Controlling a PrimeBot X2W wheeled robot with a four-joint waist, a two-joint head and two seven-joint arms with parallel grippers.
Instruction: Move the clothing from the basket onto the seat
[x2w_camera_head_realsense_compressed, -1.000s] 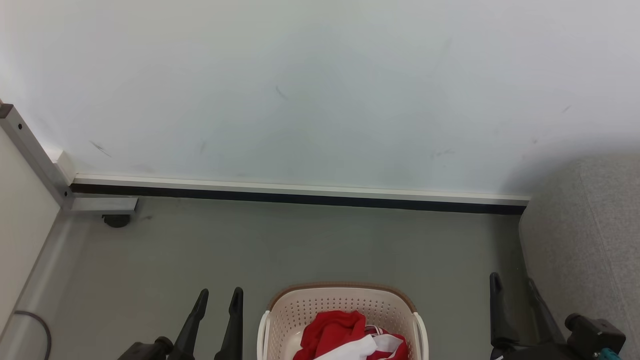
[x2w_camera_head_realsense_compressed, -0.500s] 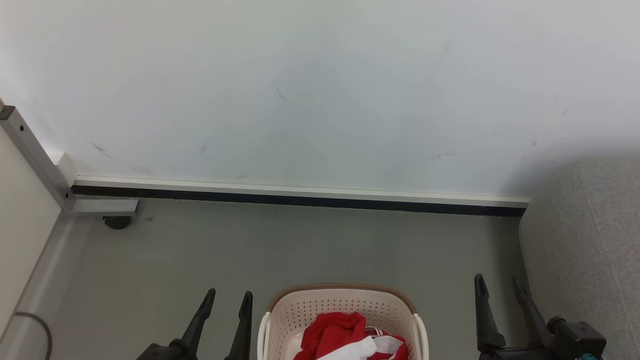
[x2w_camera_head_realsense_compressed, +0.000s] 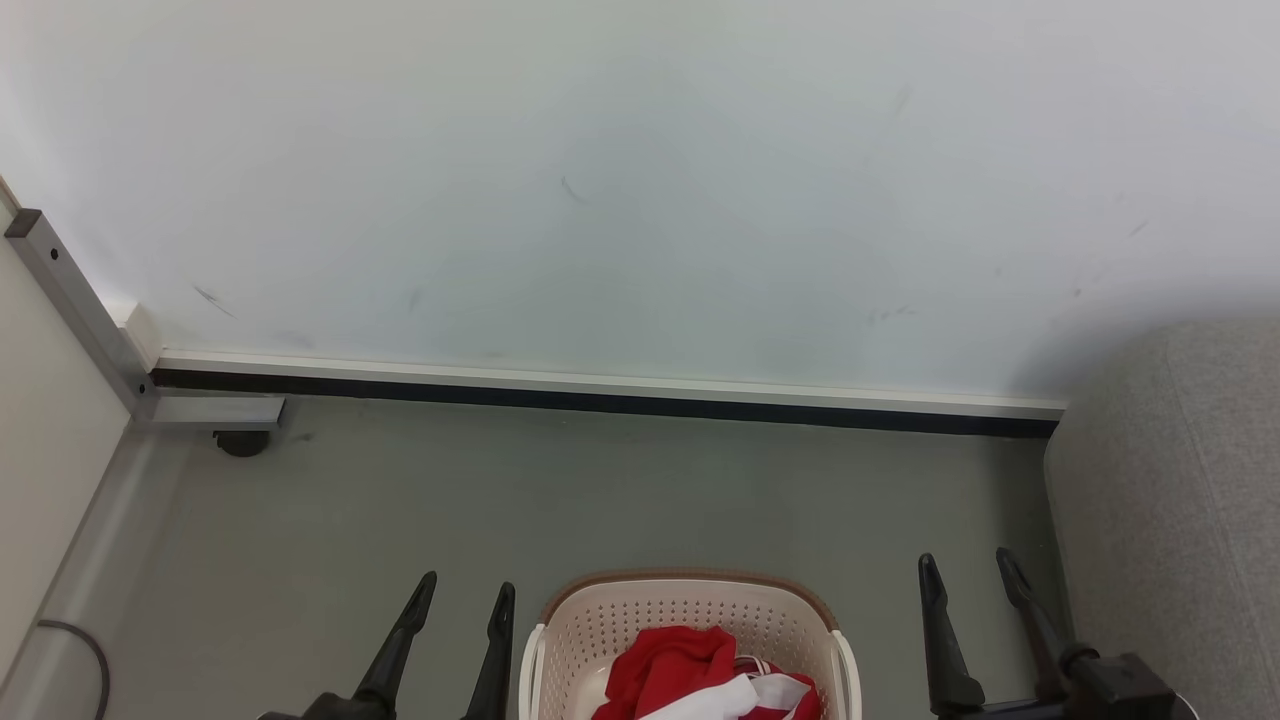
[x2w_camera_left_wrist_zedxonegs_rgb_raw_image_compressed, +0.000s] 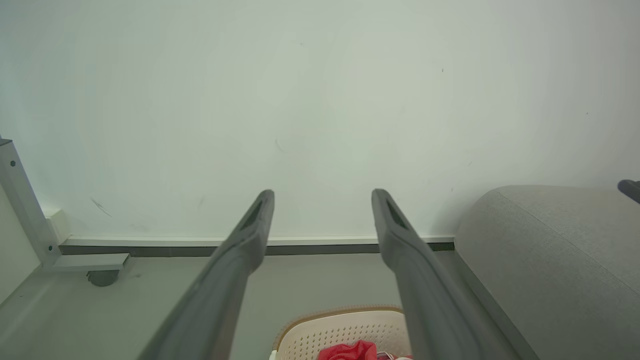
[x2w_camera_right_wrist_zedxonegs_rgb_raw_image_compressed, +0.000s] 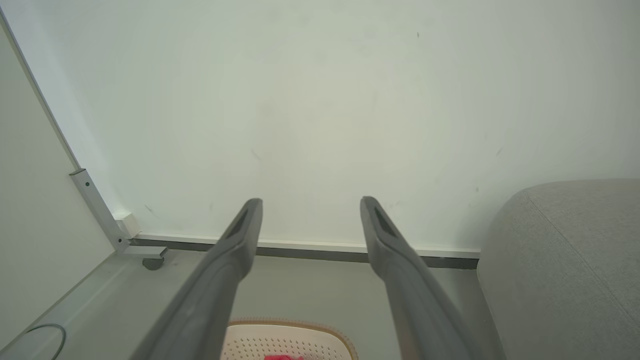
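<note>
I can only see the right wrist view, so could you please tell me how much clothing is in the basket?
Observer: In the head view, red clothing with a white panel lies bunched inside the basket.
Operator: Thank you. Where is the left gripper?
Observer: The left gripper is open and empty, just left of the basket, over the floor.
Operator: And where does my right gripper sit?
Observer: The right gripper, open too, shows in the head view between the basket and the seat, touching no clothing.
</note>
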